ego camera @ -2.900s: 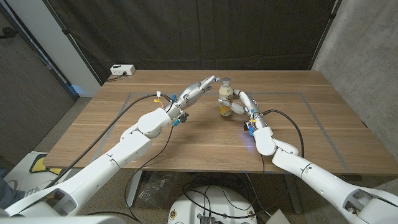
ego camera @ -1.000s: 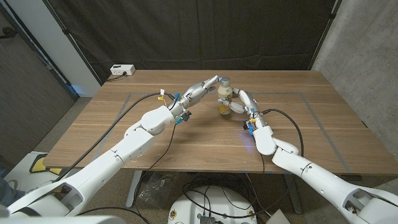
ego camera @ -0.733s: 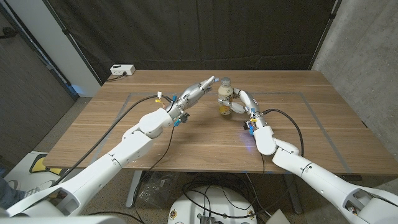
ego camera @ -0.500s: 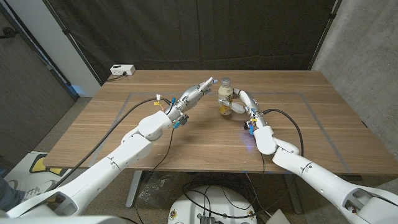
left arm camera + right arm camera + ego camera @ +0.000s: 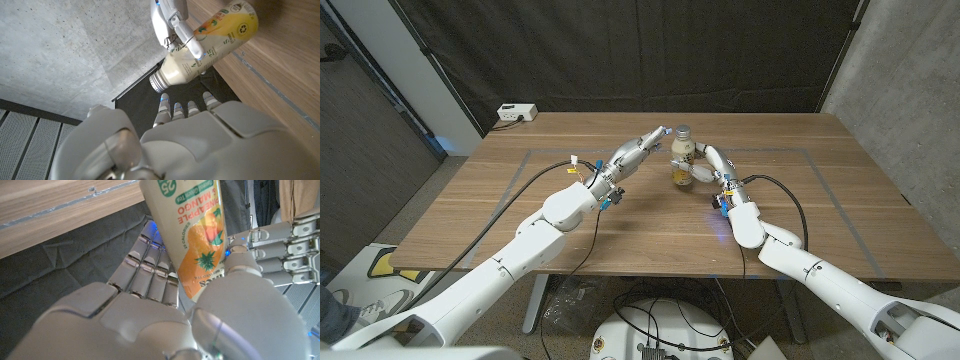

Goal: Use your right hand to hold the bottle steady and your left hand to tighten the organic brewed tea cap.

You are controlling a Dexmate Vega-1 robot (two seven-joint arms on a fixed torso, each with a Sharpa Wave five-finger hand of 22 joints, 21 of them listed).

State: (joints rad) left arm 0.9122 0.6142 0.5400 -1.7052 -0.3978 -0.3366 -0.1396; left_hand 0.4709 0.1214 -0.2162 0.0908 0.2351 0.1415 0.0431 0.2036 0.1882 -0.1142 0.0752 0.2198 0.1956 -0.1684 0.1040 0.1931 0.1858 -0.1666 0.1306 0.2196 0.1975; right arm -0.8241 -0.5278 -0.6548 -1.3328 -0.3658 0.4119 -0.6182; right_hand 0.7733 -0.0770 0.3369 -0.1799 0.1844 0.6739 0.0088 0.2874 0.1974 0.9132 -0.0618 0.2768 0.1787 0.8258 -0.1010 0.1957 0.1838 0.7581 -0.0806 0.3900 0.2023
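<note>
Two hands of mine meet near the middle of the wooden table (image 5: 520, 215). My right hand (image 5: 706, 170) wraps its fingers around the lower body of a small opaque bottle of tea with an orange, green and white pineapple-mango label (image 5: 681, 159), which stands upright on the wood. From the right wrist camera the label (image 5: 192, 240) runs between my thumb and my curled fingers (image 5: 150, 270), pressed against both. My left hand (image 5: 638, 147) hangs beside the bottle, well above the tabletop, fingers stretched out and apart, holding nothing, their tips close to the pale screw cap (image 5: 684, 130) at the bottle's top yet not touching it. From the left wrist camera the cap (image 5: 158, 83) sits just beyond my left fingertips (image 5: 176, 109), with a gap between them. Far to the left of my left fingers, at the table's back corner, lies a small white box (image 5: 516, 113).
</note>
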